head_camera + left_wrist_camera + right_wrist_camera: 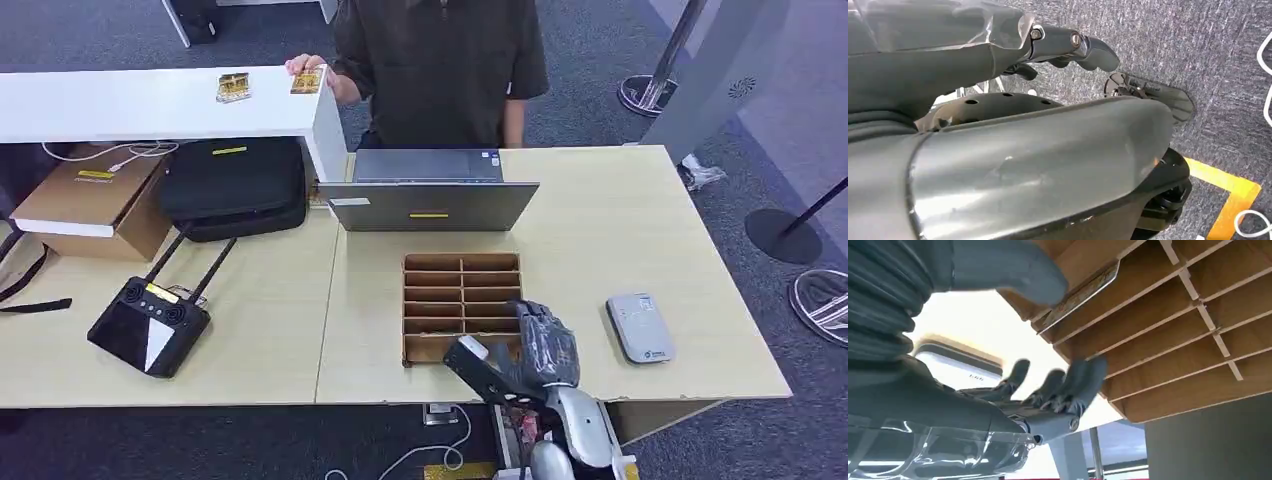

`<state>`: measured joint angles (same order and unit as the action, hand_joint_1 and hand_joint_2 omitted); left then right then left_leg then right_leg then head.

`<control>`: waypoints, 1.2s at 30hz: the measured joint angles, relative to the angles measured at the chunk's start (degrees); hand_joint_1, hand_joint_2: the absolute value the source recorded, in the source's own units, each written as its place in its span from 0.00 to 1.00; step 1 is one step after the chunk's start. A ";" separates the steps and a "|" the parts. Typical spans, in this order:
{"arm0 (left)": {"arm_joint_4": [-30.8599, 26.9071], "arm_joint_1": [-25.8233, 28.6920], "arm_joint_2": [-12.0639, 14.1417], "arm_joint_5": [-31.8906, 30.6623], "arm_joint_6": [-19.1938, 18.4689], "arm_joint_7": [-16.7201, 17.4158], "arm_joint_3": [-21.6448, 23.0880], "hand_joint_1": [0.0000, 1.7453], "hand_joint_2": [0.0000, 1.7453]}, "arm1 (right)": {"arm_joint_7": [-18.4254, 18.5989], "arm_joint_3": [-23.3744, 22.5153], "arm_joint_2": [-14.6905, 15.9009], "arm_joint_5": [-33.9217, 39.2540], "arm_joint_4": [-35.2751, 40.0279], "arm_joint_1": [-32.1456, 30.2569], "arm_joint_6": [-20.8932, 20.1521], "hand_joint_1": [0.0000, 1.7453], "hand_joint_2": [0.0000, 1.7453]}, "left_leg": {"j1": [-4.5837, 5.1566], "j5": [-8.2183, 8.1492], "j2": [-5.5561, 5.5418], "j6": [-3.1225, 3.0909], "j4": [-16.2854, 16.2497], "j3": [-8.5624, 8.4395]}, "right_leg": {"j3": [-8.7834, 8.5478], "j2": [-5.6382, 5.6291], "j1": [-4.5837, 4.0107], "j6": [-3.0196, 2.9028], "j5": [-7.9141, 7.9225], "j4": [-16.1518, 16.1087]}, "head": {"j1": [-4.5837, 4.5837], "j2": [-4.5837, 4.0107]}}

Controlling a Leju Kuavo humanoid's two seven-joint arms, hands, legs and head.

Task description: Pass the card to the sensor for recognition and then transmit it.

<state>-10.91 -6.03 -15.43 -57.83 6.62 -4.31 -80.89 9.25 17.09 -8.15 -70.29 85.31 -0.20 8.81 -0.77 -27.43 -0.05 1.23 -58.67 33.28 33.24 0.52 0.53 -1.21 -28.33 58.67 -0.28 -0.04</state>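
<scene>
Head view is showing the task at its very start, as I'm judging it. The right hand point(535, 345) is hovering over the near edge of the wooden rack point(462, 268), just left of the sensor point(640, 327), which is lying flat on the table point(620, 230) with nothing on it.

Right wrist view is giving the close look. The card point(1083, 292) is sitting edge-on in a rack slot, and the thumb is lying right at its end. The fingers point(1063, 385) are spread wide and hanging well apart from it, so nothing is being pinched. Whether the thumb is actually touching the card is not readable.

Left wrist view is showing the left hand point(1023, 150) hanging by the body over the carpet. Its fingers are loosely extended and holding nothing.

- **Done:** nothing that's showing. The card is not lifted yet.
- **Left:** grasping the card, bringing it to the sensor, then handing it on, probably toward the person point(440, 60) standing behind the laptop point(430, 195).

Counts:
- One card showing in the rack.
- Two gold cards point(233, 87) lying on the white shelf point(120, 105), the person's hand resting at the right-hand one.
- One sensor, one rack with two columns of slots, one laptop, one person.
</scene>
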 joint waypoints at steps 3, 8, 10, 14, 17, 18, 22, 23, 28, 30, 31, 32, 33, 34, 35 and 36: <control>0.00 0.00 0.00 -0.02 -0.02 0.00 0.00 0.00 0.00 | 0.00 -0.04 0.02 0.00 0.15 -0.06 0.11 0.94 1.00 | 0.00 0.00 0.00 0.00 0.00 0.00 | 0.00 0.00 0.00 0.00 0.00 0.00 | 0.00 0.00; 0.00 0.01 0.00 -0.02 -0.02 0.00 0.00 0.00 0.00 | 0.00 -0.07 0.00 0.00 0.28 -0.10 0.20 0.91 1.00 | 0.00 0.00 0.00 0.00 0.00 0.01 | 0.00 0.00 0.00 0.00 0.00 0.00 | 0.00 0.00; 0.00 -0.01 0.00 -0.02 -0.02 0.00 0.00 0.00 0.00 | -0.02 -0.09 0.02 -0.02 0.31 -0.10 0.24 0.92 1.00 | 0.00 0.00 0.00 0.00 0.00 0.01 | 0.00 0.00 0.00 0.00 0.00 0.00 | 0.00 0.00; 0.00 0.00 0.00 -0.02 0.00 0.20 0.00 0.00 0.00 | -0.17 -0.22 0.00 0.00 0.54 -0.09 0.41 0.93 1.00 | 0.00 0.00 0.00 0.00 0.00 0.00 | 0.00 0.00 0.00 0.00 0.00 0.00 | 0.00 0.00; 0.00 0.00 0.00 -0.02 0.00 0.20 0.00 0.00 0.00 | -0.37 -0.37 0.00 0.48 0.79 -0.14 0.83 0.98 1.00 | 0.00 0.00 0.00 0.00 0.00 0.00 | 0.00 0.00 0.00 0.00 0.00 0.00 | 0.00 0.00; 0.00 0.00 0.00 -0.02 0.00 0.20 0.00 0.00 0.00 | -0.55 -0.46 0.00 0.85 0.87 -0.17 1.11 1.00 1.00 | 0.00 0.00 0.00 0.00 0.00 0.00 | 0.00 0.00 0.00 0.00 0.00 0.00 | 0.00 0.00; 0.00 -0.01 0.00 0.00 0.00 0.20 0.00 0.00 0.00 | -1.40 -1.11 0.00 2.25 1.62 -0.35 1.77 1.00 1.00 | 0.00 0.00 0.00 0.00 0.00 0.00 | 0.00 0.00 0.00 0.00 0.00 0.00 | 0.00 0.00; 0.00 0.00 0.00 0.04 0.00 0.20 0.00 0.00 0.00 | -1.57 -1.27 0.02 2.49 1.86 -0.46 2.03 1.00 1.00 | 0.00 0.00 0.00 0.00 0.00 0.00 | 0.01 0.00 0.00 0.00 0.00 0.00 | -0.02 0.00; 0.00 0.04 -0.02 0.85 0.13 -0.33 -0.04 0.00 0.00 | -3.97 -2.60 0.00 1.42 5.37 -2.03 14.83 1.00 1.00 | 0.02 0.00 -0.04 0.00 -0.02 0.01 | 0.03 0.04 0.00 0.00 0.00 0.00 | 0.00 0.00; 0.00 0.12 -0.09 1.38 0.64 -0.70 -0.15 0.00 0.00 | -6.34 -4.18 0.02 2.84 9.98 -3.34 25.13 1.00 1.00 | 0.05 -0.01 -0.05 -0.01 -0.02 0.03 | 0.03 0.04 0.01 0.01 -0.01 -0.01 | 0.00 0.00; 0.00 0.21 -0.09 1.46 0.79 -0.81 -0.22 0.00 0.00 | -7.96 -5.40 0.00 3.52 13.34 -4.01 29.26 1.00 1.00 | 0.04 -0.03 -0.03 -0.03 -0.02 0.02 | 0.03 0.03 0.01 0.01 -0.01 -0.01 | 0.00 0.00; 0.00 0.25 -0.09 1.62 0.90 -0.85 -0.26 0.00 0.00 | -9.54 -6.34 0.00 4.22 15.64 -4.56 30.78 1.00 1.00 | 0.04 -0.08 -0.01 0.03 -0.02 0.01 | 0.03 -0.01 0.01 0.01 -0.01 -0.02 | 0.00 0.00; 0.00 0.24 -0.11 1.66 0.98 -0.85 -0.28 0.00 0.00 | -12.67 -7.76 -0.37 5.75 18.52 -5.24 31.15 1.00 1.00 | 0.05 -0.08 0.00 0.02 -0.02 0.01 | 0.03 -0.02 0.02 0.01 -0.01 -0.02 | -0.02 0.00; 0.00 0.23 -0.11 1.73 1.03 -0.85 -0.33 0.00 0.00 | -15.77 -9.43 -1.18 7.13 20.71 -5.89 31.17 1.00 1.00 | 0.05 -0.09 -0.01 0.00 -0.02 0.02 | 0.04 -0.01 0.02 0.01 -0.01 -0.02 | 0.00 0.00; 0.00 0.23 -0.11 1.79 1.14 -0.85 -0.35 0.00 0.00 | -19.73 -11.20 -2.26 9.08 23.33 -6.28 31.19 1.00 1.00 | 0.04 -0.10 -0.01 0.00 -0.02 0.01 | 0.04 0.00 0.05 0.01 -0.01 -0.03 | 0.00 0.00; 0.00 0.24 -0.11 1.81 1.20 -0.85 -0.39 0.00 0.00 | -22.39 -12.79 -3.15 10.52 25.03 -6.40 31.21 1.00 1.00 | 0.04 -0.09 -0.01 0.00 -0.02 0.01 | 0.03 0.00 0.05 0.01 -0.01 -0.03 | 0.00 0.00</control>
<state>-10.91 -5.79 -15.54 -56.02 7.83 -5.16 -81.29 -13.15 4.30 -11.30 -59.77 110.34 -6.59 40.02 -0.74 -27.52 -0.06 1.22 -58.69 33.29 33.27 0.51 0.58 -1.20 -28.34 58.64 -0.28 -0.04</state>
